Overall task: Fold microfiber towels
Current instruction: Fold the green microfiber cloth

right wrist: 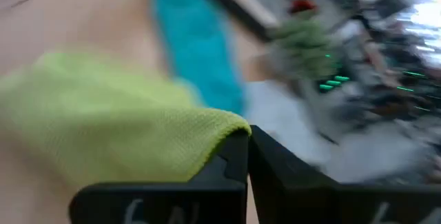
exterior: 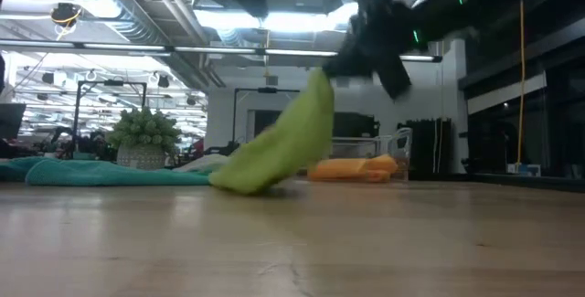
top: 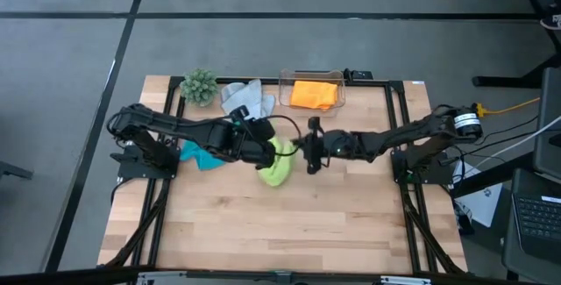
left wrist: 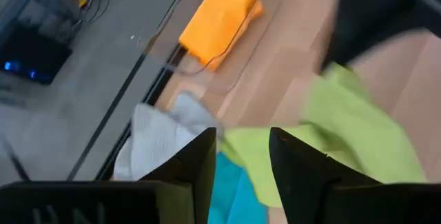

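Note:
The lime green towel point(top: 279, 167) lies at the table's middle, with one end raised point(exterior: 315, 105). My right gripper point(right wrist: 249, 138), reaching in from the table's right point(top: 308, 149), is shut on that end. My left gripper point(left wrist: 242, 136) stands open just left of the green towel point(top: 266, 149), above it, with nothing between its fingers. A turquoise towel point(top: 197, 156) lies on the table under the left arm. A grey towel point(top: 245, 99) lies crumpled at the far edge. An orange towel point(top: 316, 93) rests folded inside a clear box. My right gripper pinches the green towel at a corner of its raised end point(right wrist: 231, 129) between its two fingers. The fingers come from the table's right, slanting a little downward. The towel slopes down from the fingers, and its lower end point(exterior: 242, 180) rests on the table.
The clear box point(top: 340, 101) stands at the far edge, right of the grey towel. A small green plant point(top: 200, 85) stands at the far left. Bare wood point(top: 280, 224) fills the near half of the table.

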{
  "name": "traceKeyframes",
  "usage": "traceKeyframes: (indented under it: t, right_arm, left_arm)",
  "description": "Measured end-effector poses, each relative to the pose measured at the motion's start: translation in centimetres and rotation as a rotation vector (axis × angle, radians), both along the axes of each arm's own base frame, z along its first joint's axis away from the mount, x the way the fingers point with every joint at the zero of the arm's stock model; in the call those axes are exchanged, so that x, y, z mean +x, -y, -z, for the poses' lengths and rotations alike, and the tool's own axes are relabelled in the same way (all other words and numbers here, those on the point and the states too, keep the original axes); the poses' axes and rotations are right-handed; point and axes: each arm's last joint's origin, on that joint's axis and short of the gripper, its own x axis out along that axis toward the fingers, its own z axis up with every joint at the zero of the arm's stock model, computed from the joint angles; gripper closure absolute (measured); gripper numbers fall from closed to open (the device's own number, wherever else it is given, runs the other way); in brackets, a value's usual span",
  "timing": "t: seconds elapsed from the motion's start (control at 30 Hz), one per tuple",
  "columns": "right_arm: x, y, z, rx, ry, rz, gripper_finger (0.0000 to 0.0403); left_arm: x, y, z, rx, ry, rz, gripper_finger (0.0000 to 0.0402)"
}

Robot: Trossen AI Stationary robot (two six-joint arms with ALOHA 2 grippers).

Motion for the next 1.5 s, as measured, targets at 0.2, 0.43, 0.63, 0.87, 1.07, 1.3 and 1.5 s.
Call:
traceKeyframes:
  t: [0.2, 0.43, 0.63, 0.87, 1.07, 1.3, 1.5]
  right_arm:
    - [0.5, 0.5, -7.3, -0.028, 0.058, 0.121, 0.04]
    - [0.4, 0.5, -13.0, 0.097, 0.005, 0.191, 0.0401]
    - [-0.2, -0.1, -14.5, 0.202, -0.141, -0.007, 0.0402]
    - [-1.8, -0.5, -16.4, 0.326, -0.285, -0.038, 0.0402]
    - [-3.4, -0.4, -18.6, 0.265, -0.278, 0.247, 0.0402]
    - [-6.8, -2.5, -22.3, 0.499, -0.441, 0.065, 0.0402]
    - [-9.5, -2.6, -23.6, 0.545, -0.438, 0.346, 0.0403]
  left_arm:
    - [1.4, -0.7, -0.6, 0.056, 0.045, 0.09, 0.0274]
    - [2.7, -1.5, -1.5, 0.101, 0.124, 0.14, 0.0274]
    - [3.1, -1.9, -1.8, 0.116, 0.133, 0.188, 0.0274]
    - [2.5, -2.2, -1.2, 0.106, 0.038, 0.195, 0.0274]
    - [2.3, -2.2, -1.0, 0.104, 0.009, 0.195, 0.0274]
    - [2.1, -2.4, -0.8, 0.105, -0.022, 0.193, 0.0274]
    - [2.1, -2.8, -0.8, 0.109, -0.027, 0.183, 0.0274]
